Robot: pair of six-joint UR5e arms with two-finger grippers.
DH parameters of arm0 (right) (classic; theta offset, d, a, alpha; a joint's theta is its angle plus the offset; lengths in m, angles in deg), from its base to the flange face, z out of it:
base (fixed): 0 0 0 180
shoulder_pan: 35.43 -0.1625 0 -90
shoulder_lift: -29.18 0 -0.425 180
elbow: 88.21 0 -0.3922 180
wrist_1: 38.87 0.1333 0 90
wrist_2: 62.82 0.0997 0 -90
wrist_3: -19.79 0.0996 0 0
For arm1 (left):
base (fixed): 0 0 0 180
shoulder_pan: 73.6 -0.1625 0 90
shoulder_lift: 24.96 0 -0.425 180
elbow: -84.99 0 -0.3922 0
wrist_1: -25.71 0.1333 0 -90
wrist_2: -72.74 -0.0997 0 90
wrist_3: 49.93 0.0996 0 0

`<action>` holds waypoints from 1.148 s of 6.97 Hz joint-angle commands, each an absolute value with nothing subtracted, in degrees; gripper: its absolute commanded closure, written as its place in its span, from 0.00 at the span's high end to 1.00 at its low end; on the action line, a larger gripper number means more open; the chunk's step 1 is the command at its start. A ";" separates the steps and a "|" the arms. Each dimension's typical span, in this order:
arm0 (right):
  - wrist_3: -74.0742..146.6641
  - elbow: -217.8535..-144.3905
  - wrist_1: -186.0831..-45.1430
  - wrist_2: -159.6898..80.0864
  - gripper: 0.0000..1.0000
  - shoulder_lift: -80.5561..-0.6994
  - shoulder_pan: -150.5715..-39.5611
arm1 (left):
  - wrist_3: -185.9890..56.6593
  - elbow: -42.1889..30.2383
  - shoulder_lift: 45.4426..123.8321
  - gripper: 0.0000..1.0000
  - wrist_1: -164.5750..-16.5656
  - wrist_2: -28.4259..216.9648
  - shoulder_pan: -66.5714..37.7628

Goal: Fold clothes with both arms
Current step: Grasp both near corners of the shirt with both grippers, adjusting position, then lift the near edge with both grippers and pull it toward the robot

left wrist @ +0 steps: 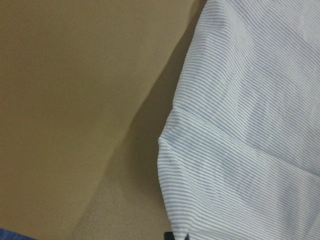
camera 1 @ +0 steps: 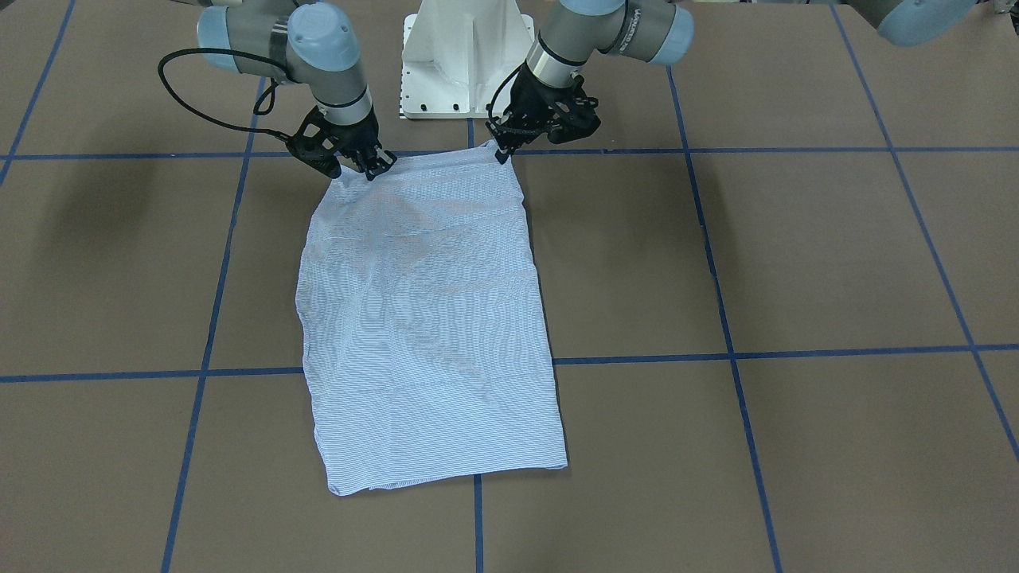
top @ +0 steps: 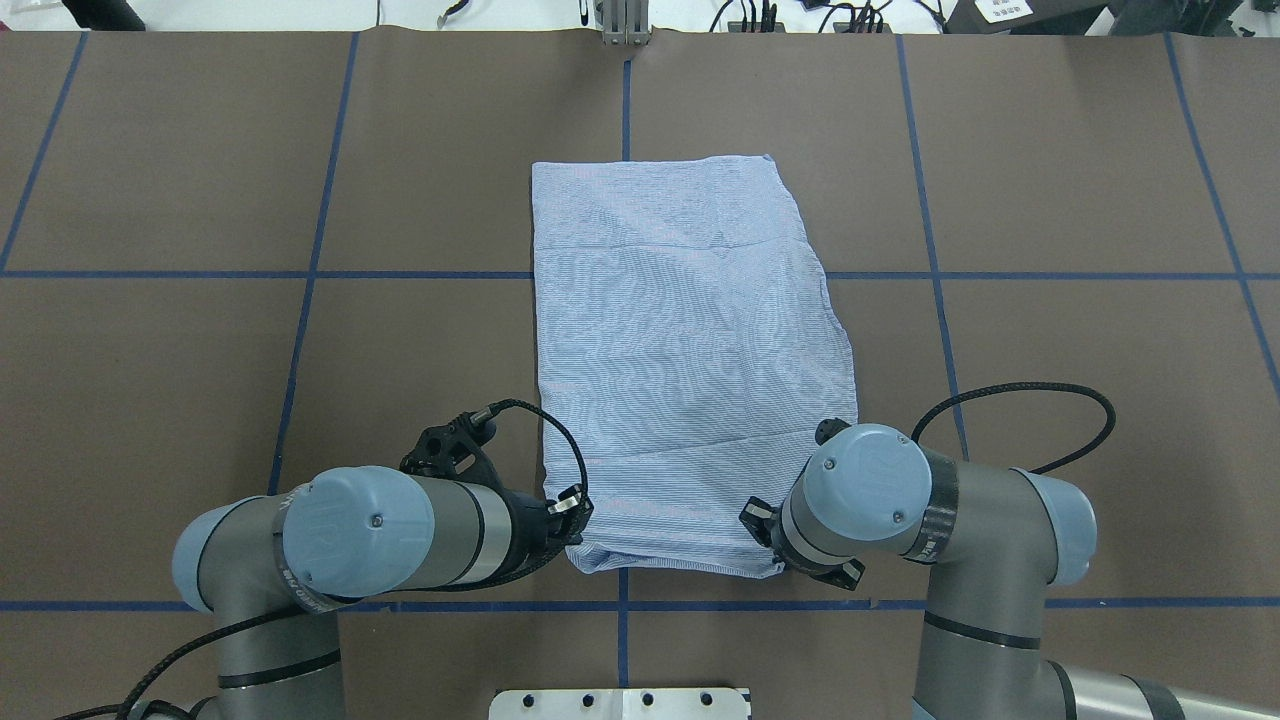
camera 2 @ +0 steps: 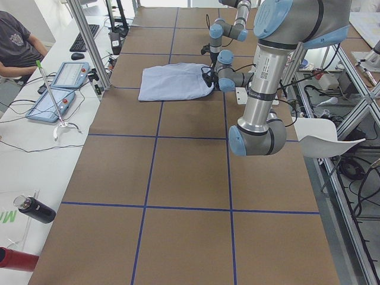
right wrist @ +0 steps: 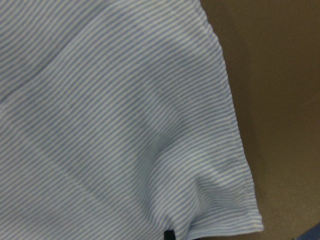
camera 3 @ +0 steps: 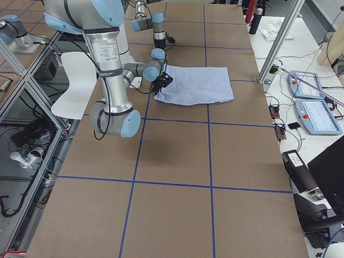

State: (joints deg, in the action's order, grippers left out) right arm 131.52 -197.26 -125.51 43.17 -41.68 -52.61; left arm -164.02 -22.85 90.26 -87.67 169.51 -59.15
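- Since a lengthwise fold likely needs both ends of 1 edge carried together, left gripper point(camera 1: 503, 153) sits nipped shut on one corner and right gripper is still closing on another corner of the shirt point(camera 1: 430, 318).
- Beyond the jaws, it lies flat on the table point(camera 1: 796, 255).

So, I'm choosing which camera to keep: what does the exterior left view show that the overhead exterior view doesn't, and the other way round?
Only exterior left: a seated person, control tablets and a dark bottle.
Only overhead: the outline of the shirt from above, and a crease across its far end.
Both: the left hand and right hand at the shirt's two corners nearest the robot.
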 commanded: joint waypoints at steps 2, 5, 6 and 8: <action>132.64 -199.38 -125.70 43.00 0.00 -41.57 -53.89 | -164.02 -23.28 90.27 0.00 -87.67 169.77 -59.10; 132.73 -204.74 -129.65 43.35 0.00 -41.22 -54.68 | -164.02 -27.31 89.66 0.00 -87.23 171.95 -58.92; 132.65 -205.89 -129.74 43.44 0.00 -41.13 -54.77 | -164.02 -30.11 89.57 0.00 -85.40 173.62 -58.84; 132.56 -210.71 -129.66 46.49 0.00 -41.31 -53.38 | -164.02 -34.52 89.48 0.00 -81.97 179.41 -58.83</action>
